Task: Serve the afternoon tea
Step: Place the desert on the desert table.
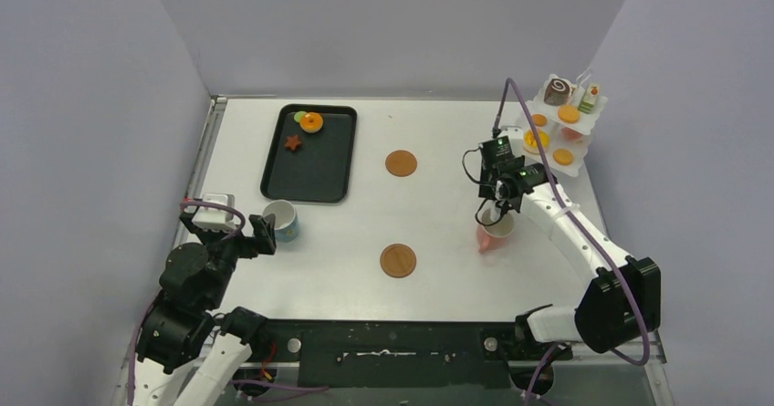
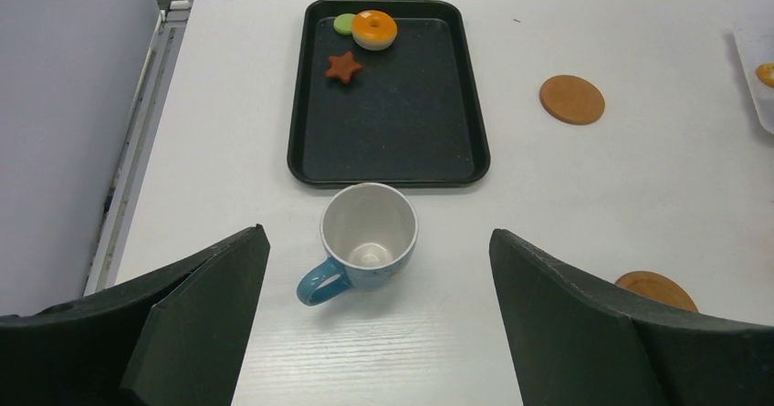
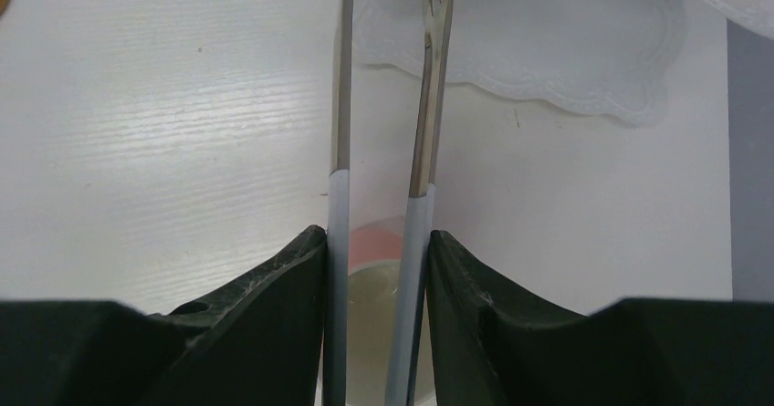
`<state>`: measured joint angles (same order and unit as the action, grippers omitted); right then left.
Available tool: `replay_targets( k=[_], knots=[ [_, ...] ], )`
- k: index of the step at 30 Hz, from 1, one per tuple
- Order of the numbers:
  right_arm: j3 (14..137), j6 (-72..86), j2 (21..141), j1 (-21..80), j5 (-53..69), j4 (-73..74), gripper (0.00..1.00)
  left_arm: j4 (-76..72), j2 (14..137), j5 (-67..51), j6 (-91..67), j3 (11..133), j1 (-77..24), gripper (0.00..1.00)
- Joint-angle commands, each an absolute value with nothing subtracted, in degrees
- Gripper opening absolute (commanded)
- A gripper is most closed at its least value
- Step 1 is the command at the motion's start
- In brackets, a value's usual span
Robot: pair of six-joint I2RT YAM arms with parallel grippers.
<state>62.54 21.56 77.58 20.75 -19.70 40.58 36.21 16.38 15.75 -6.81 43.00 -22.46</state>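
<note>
Blue ceramic mug: upright near the left edge of the bench, just off black rectangular tray, ahead of wide-spread left hand, gaps both sides. Right hand: clamping long metal tongs over pink cup.

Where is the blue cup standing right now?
In the top view, the blue cup stands upright on the left side of the table, between the black tray's near edge and the left gripper.
</note>
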Motion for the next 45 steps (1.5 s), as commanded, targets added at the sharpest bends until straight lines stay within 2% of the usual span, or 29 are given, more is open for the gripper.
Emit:
replay_targets(
  k=[1, 25, 33, 45],
  knots=[
    [61.1, 22.7, 74.5, 18.4, -21.6, 37.8, 0.36, 33.1, 17.1, 14.6, -6.4, 43.6, -22.7, 0.9],
    [55.6, 26.1, 69.8, 10.1, -23.3, 40.7, 0.37, 33.1, 16.5, 14.7, -6.4, 43.5, -23.3, 0.9],
    [53.9, 21.4, 72.6, 5.6, -18.5, 35.2, 0.39, 33.2, 16.3, 15.0, -6.4, 43.6, -23.5, 0.9],
    [51.6, 19.4, 73.8, 3.5, -21.3, 27.6, 0.39, 33.1, 16.4, 14.4, -6.5, 43.6, -23.7, 0.9]
  ],
)
